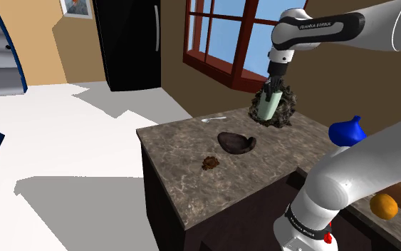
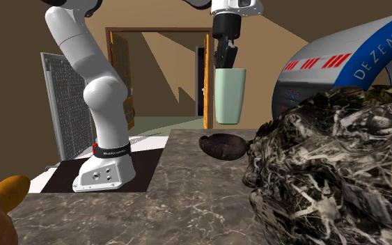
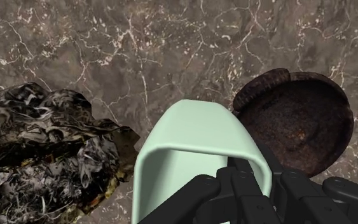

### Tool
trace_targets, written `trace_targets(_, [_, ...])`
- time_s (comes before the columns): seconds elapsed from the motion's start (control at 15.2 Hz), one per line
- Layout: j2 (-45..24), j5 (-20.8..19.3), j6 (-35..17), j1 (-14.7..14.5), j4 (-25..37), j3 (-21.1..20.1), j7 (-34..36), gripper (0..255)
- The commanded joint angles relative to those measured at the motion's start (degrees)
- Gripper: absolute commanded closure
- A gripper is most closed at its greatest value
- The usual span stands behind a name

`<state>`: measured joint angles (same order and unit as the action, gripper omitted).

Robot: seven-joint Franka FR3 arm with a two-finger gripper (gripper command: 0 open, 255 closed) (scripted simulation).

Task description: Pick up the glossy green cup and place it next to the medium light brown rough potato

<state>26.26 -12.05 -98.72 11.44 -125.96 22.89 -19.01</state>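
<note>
Claw (image 1: 272, 89): clamped on the rim of the cup, one finger inside the wall and one outside, pointing down.
Cup (image 1: 268, 107): pale green, glossy, upright, mouth up. It hangs clear of the bench (image 1: 191, 178), with open air under its base in the second exterior view.
Cup position: over the far end of the bench, just beside the mottled lump and above the edge of the dark bowl.
Mottled lump (image 1: 285, 112): black and white, rough, resting at the bench's far corner.
Dark bowl (image 1: 236, 142): shallow, brown-black, near the middle of the bench.
Small brown lump (image 1: 211, 162): rough, between the bowl and the bench edge on the shoulder view's left, well apart from the cup.
</note>
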Motion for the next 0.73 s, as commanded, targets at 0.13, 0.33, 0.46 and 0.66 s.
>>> trace_targets(0.13, [-0.21,0.34,3.11,-0.19,3.3,-0.39,-0.18,255])
trace_targets(0.33, [-0.44,0.57,5.37,-0.32,5.78,-0.63,-0.36,255])
trace_targets(0.46, [-0.65,0.73,6.87,-0.4,7.49,-0.77,-0.49,255])
trace_targets(0.66, [2.53,-0.67,8.08,0.73,5.82,-0.16,-1.81,255])
